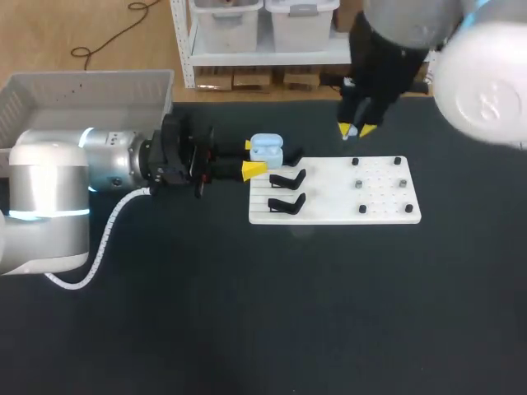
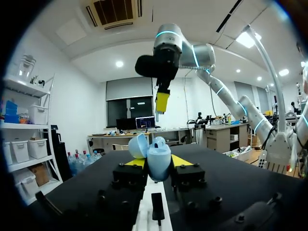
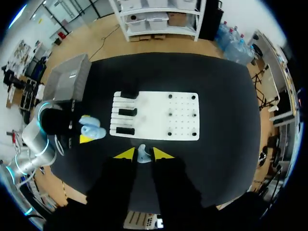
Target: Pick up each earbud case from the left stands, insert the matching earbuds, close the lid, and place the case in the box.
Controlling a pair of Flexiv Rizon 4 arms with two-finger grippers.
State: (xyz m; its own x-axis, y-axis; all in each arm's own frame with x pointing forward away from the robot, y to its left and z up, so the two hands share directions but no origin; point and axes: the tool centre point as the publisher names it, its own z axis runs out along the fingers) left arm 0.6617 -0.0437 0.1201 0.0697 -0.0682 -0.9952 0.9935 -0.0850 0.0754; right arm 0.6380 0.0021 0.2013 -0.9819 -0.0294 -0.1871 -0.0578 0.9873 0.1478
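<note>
My left gripper [image 1: 250, 157] is closed on the case [image 1: 267, 150], lid open, at the left edge of the board [image 1: 329, 210]. The case seems light, hard and slippery, so I hold its body sides, not the lid. My right gripper [image 1: 355, 130] pinches an earbud [image 3: 143, 155].

Your left arm [image 1: 49, 189] lies low and level over the surface, and your left pincer [image 1: 251, 157] points sideways with both yellow fingers pressed against the earbud case [image 1: 266, 150]. Your right arm [image 1: 387, 58] hangs overhead, and your right pincer [image 1: 355, 129] points straight down, tips pinching an earbud [image 3: 143, 154]
</note>
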